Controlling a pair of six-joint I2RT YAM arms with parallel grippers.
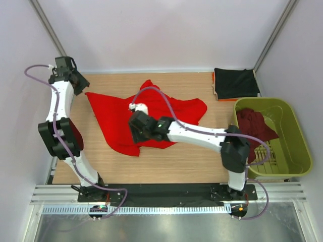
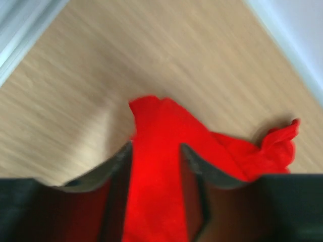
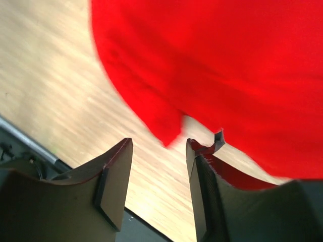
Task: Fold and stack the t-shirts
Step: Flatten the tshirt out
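The bright red t-shirt [image 1: 116, 118] lies spread and rumpled on the wooden table, left of centre. My left gripper [image 1: 79, 85] is at its far left corner. In the left wrist view its fingers [image 2: 156, 146] stand apart, with a strip of the red t-shirt [image 2: 166, 131] running between them. My right gripper [image 1: 136, 132] hovers over the shirt's near edge. It is open [image 3: 159, 143] with only bare wood between its fingers, and the red t-shirt's hem [image 3: 227, 60] lies just beyond the tips. A folded black t-shirt [image 1: 235, 83] rests at the back right. The dark maroon t-shirt [image 1: 255, 126] sits in the basket.
An olive-green plastic basket [image 1: 298, 146] stands at the right edge of the table. White walls close in the back and both sides. The table's near edge and a metal rail run just below the right gripper.
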